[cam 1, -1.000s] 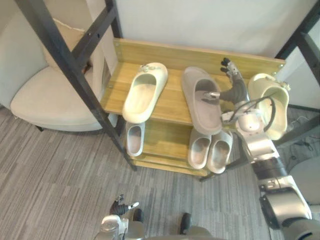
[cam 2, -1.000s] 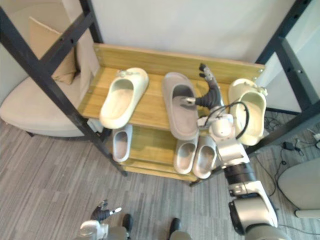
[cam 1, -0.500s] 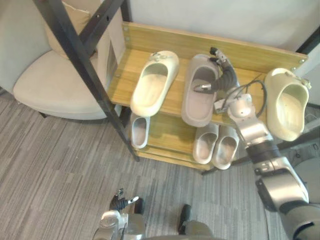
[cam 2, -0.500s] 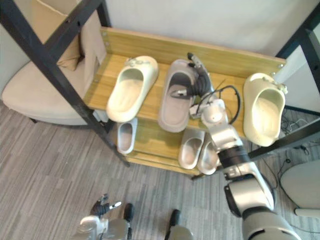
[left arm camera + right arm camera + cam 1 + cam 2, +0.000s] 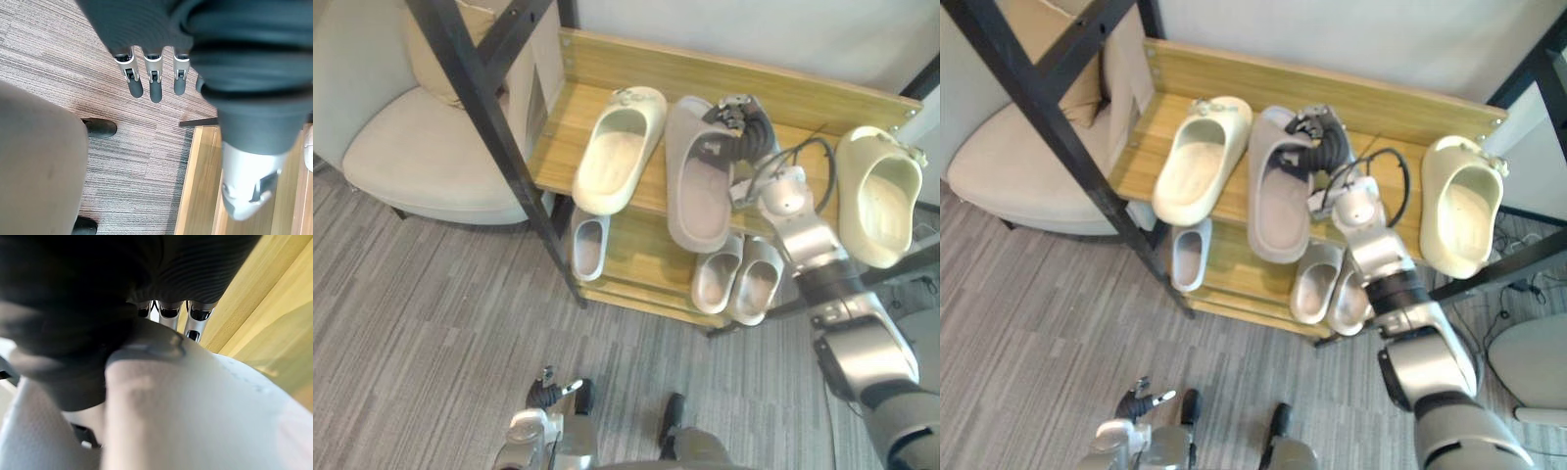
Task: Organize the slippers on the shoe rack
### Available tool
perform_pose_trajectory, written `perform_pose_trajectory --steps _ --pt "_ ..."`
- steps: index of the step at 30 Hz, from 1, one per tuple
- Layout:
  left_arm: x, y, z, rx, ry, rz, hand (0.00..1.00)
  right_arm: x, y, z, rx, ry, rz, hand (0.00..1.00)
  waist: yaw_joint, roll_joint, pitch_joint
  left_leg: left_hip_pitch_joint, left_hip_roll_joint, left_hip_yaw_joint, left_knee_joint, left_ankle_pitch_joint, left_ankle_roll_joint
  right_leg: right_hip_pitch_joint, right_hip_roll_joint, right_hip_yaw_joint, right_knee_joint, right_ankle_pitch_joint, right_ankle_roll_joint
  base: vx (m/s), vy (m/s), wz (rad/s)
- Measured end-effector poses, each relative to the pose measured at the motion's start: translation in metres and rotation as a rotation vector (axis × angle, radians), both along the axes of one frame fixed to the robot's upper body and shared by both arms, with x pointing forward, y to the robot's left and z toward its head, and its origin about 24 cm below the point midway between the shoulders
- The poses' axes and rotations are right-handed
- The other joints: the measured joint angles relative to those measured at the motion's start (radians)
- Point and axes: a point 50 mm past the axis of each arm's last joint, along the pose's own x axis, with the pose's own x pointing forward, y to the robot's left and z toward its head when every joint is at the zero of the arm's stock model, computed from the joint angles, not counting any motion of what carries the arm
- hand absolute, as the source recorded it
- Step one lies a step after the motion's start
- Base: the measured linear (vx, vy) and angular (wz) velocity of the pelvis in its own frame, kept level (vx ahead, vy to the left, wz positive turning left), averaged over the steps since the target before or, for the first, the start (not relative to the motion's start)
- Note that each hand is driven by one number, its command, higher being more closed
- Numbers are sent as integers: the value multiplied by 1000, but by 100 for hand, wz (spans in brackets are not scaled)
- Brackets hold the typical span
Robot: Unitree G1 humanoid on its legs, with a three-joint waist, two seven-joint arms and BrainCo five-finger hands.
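A grey slipper (image 5: 700,196) lies on the top shelf of the wooden shoe rack (image 5: 803,98), its heel hanging over the front edge. My right hand (image 5: 739,122) is shut on its strap, the fingers (image 5: 168,313) curled over the grey upper (image 5: 195,406). Just to its left lies a cream slipper (image 5: 617,162). Another cream slipper (image 5: 879,196) sits at the rack's right end, partly off the shelf. My left hand (image 5: 543,397) hangs low near the floor with its fingers (image 5: 154,85) straight.
On the lower shelf are a small grey slipper (image 5: 590,248) at the left and a pair of grey slippers (image 5: 741,279) at the right. A black metal frame bar (image 5: 499,147) crosses in front of the rack's left end. A cream chair (image 5: 431,166) stands left.
My right hand went from open beside the grey slipper to curled round its strap. The slipper has swung straighter and nearer the left cream slipper. The camera has shifted.
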Motion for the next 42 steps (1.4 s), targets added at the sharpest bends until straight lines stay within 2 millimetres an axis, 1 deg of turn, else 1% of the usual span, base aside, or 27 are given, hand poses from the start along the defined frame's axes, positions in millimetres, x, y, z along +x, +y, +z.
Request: perform_pose_trajectory --steps 3,4,6,11,15,18,20,24,30,33,35,37,39,40,41,42 --pt "0 0 0 0 3 0 0 -8 0 -5 6 -8 17 100 -2 -2 -1 3 1 1 0 0 0 -1 0 1 7 0 0 0 0 0" --pt "0 1 0 1 4 -1 0 -13 -3 -8 20 -12 17 100 -3 -6 -4 4 1 2 0 0 0 -1 0 2 9 0 0 0 0 0" --pt "-1 1 0 2 6 -1 0 -17 -5 -12 29 -12 15 100 -4 -9 -6 5 1 2 0 0 0 -1 -1 2 9 0 0 0 0 0" --pt "-3 3 -2 0 25 16 0 -37 -9 -23 70 -26 28 100 -10 -15 -14 16 1 15 0 0 0 4 -1 16 9 0 0 -15 -3 -7" --pt "-9 5 -5 5 51 20 0 -58 -7 -15 117 -114 62 100 -29 -14 -30 23 2 27 0 0 0 4 0 31 9 -1 2 -38 -6 -9" --pt "-18 5 -8 9 78 19 0 -73 -9 -13 168 -167 71 100 -50 -11 -64 28 4 34 0 -1 0 5 1 38 8 -2 2 -19 -10 -8" --pt "-20 5 -9 9 85 18 0 -83 -11 -15 182 -188 79 100 -55 -9 -69 44 4 40 0 -1 -1 18 2 44 8 -2 3 -21 -6 -10" --pt "-24 4 -12 10 106 2 0 -103 -9 -28 253 -174 121 100 -61 -1 -98 58 5 48 -3 -2 -1 26 2 54 9 -4 6 -35 -7 -6" --pt "-34 2 -15 -3 129 2 0 -120 -6 -51 297 -84 186 100 -69 12 -134 75 5 50 -15 2 0 35 2 57 11 -5 7 -10 -2 0" --pt "-36 2 -16 -7 138 -2 0 -126 3 -68 314 2 249 100 -73 14 -137 98 4 49 -15 1 -2 61 3 55 8 -8 10 0 0 0" --pt "-37 2 -16 -8 140 -10 0 -131 15 -82 305 76 308 100 -72 16 -137 107 4 49 -12 -1 -2 67 1 56 16 -13 13 0 0 0" --pt "-35 2 -15 -8 129 -14 0 -135 26 -92 297 130 361 100 -72 18 -127 85 3 45 34 -20 0 53 -6 57 51 -28 11 -43 8 5" --pt "-27 1 -12 -9 106 -17 0 -135 36 -101 288 177 406 100 -70 31 -102 -22 6 27 224 -102 0 7 -16 52 129 -57 7 -81 16 16" --pt "-23 0 -11 -12 94 -21 0 -133 39 -104 281 192 414 100 -69 45 -84 -65 13 18 299 -133 -2 -9 -13 47 158 -66 5 -140 9 23" --pt "-15 -3 -9 -21 71 -24 0 -129 42 -108 265 214 423 100 -67 68 -50 -127 26 3 393 -172 -3 -41 -7 41 206 -84 1 -192 14 18" --pt "-7 -6 -6 -28 42 -23 0 -126 45 -112 247 237 432 100 -64 83 -20 -168 33 -5 453 -191 -2 -74 -5 41 253 -99 -3 -253 25 13"
